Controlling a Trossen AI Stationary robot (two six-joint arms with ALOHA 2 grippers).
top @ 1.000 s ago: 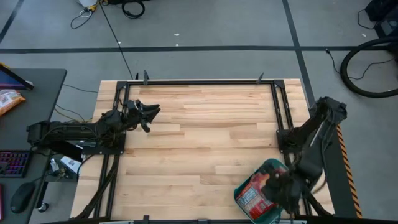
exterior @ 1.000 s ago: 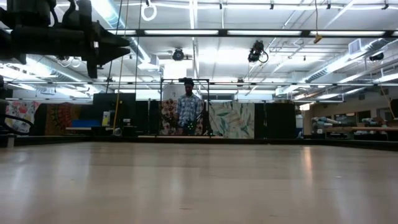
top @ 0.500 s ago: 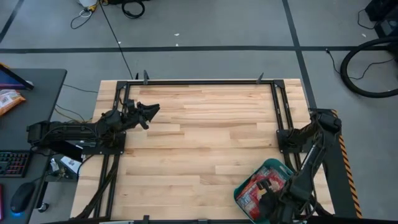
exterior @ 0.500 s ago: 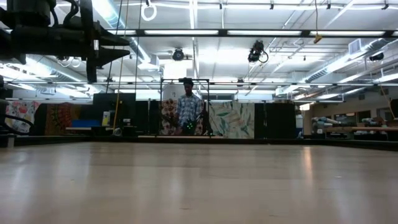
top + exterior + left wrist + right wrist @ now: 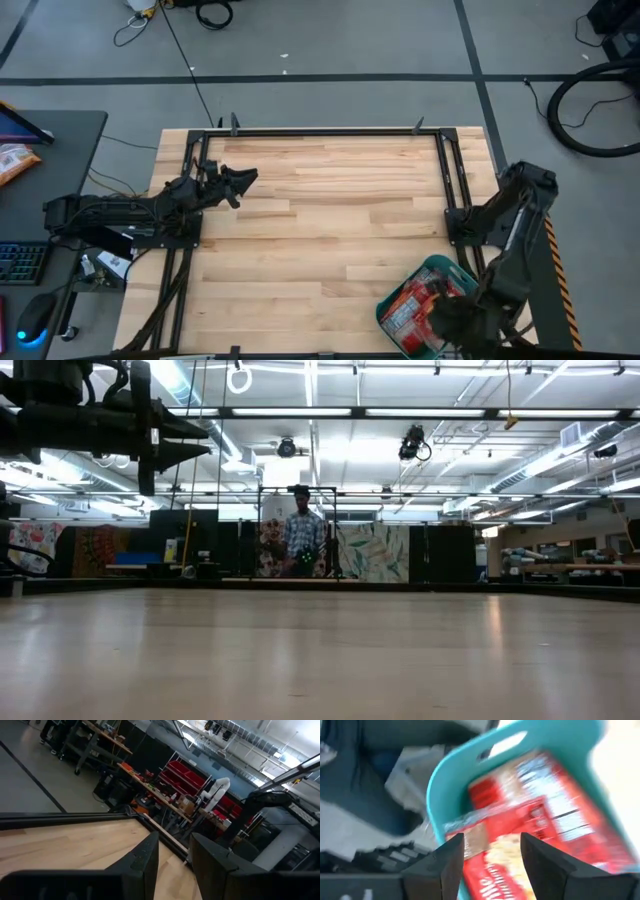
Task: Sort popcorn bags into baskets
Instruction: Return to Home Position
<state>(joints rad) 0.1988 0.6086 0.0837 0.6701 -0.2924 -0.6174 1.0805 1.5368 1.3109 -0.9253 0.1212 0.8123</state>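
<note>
Right pincer pulls back above the basket at five o'clock, wide and empty. Bags look sorted. Left pincer idles at nine o'clock, narrow.

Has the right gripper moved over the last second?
Yes. In the high view the right gripper, fingers open, has slid from over the middle of the green tub to its lower-right corner, uncovering more of the red packets.

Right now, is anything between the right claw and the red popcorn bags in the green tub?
No, nothing visible. The right gripper hangs open over the teal-green plastic tub, with the flat red popcorn packets in it showing bare between its fingers. The left gripper waits on the left of the wooden table.
</note>
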